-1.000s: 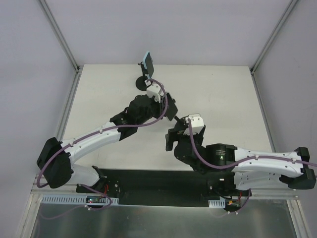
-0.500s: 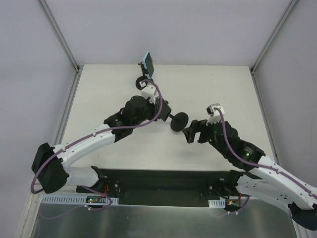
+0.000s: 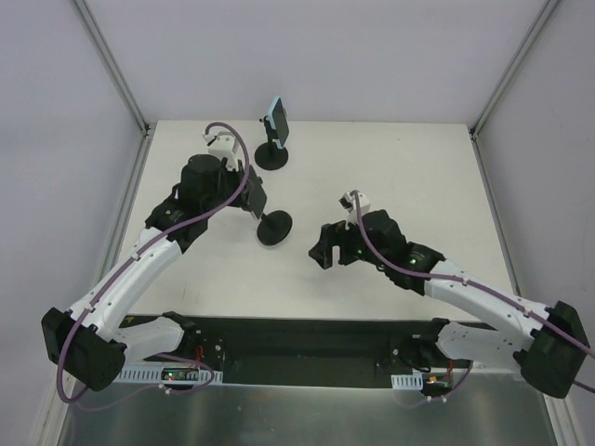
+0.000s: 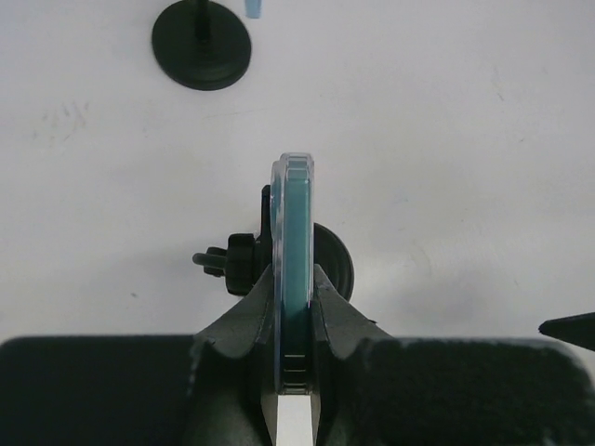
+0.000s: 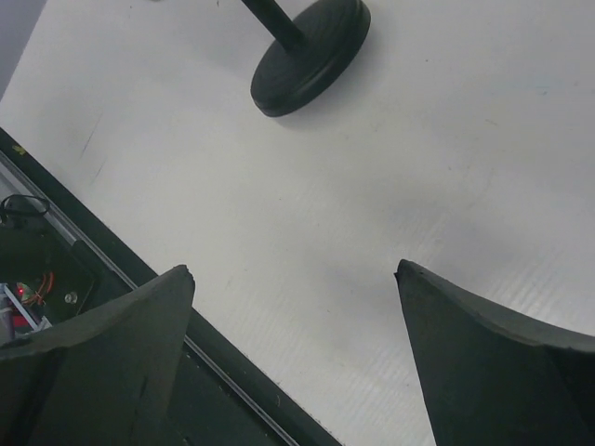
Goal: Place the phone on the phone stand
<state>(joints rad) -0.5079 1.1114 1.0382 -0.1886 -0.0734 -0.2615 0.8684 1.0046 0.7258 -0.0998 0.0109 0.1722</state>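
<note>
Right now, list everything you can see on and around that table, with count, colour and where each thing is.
table: one, white, under everything.
stands: two, black; far stand at the table's back edge, near stand up in the air with the held phone.
phones: two, light blue; far phone on the far stand, held phone edge-on by the near stand's head.
base plate: one, black, along the near edge.
left arm: one, white and black, jaws shut on the held phone.
right arm: one, white and black, jaws open and empty, right of the near stand.
</note>
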